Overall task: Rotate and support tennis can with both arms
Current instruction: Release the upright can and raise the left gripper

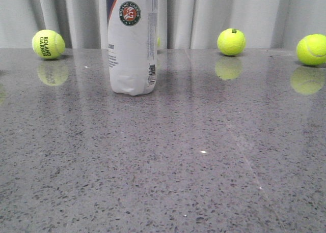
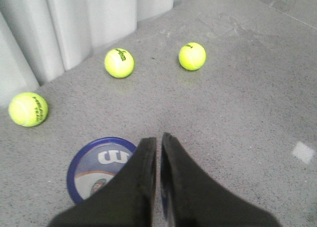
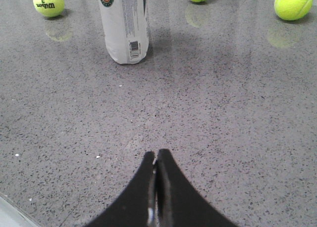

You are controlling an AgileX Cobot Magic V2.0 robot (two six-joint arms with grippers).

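- Speckled grey polished stone tabletop (image 1: 204, 182) filled the near part of my front view, with nothing on it close to the camera.
- Farther back, left of centre, the tall tennis can (image 1: 132, 45) stood upright on that tabletop: white label, navy band, round Roland Garros logo, a barcode down its side, and a lobed base. Its top ran out of my front view.
- From the left wrist camera I saw the can's round navy-rimmed lid from above, with a white W on it, directly beneath the arm.
- My left gripper (image 2: 158, 140), black and two-fingered, hung over that lid with its jaws nearly together, only a thin gap between them, gripping nothing.
- My right gripper (image 3: 156, 157) sat low over bare tabletop, well apart from the can, its black fingers pressed together and empty.
- Four yellow-green tennis balls rested near the pale pleated curtain (image 1: 214, 14) at the back: one (image 1: 48, 44) left of the can, marked Roland Garros, one mostly hidden behind it, and two to its right (image 1: 231, 41) (image 1: 311, 50).
- Neither arm appeared in my front view.
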